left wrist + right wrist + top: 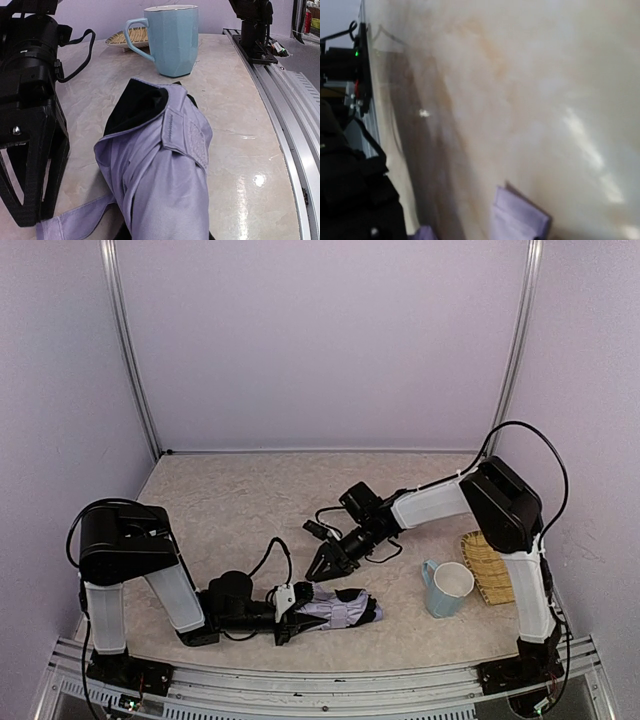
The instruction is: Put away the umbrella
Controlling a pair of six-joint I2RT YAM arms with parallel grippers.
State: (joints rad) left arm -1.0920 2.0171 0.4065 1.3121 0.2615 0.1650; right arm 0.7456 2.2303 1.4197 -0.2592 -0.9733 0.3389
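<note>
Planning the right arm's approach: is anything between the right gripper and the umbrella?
Nothing visible. The right gripper is just behind the umbrella, only bare table between them; the blue mug stands off to one side.

I see a beige marbled table [230, 500] carrying three things: the umbrella [335, 608], folded, lying near the front edge; a blue mug [447, 588] upright to its right; a woven tray [487, 565] (just beside the mug).
</note>
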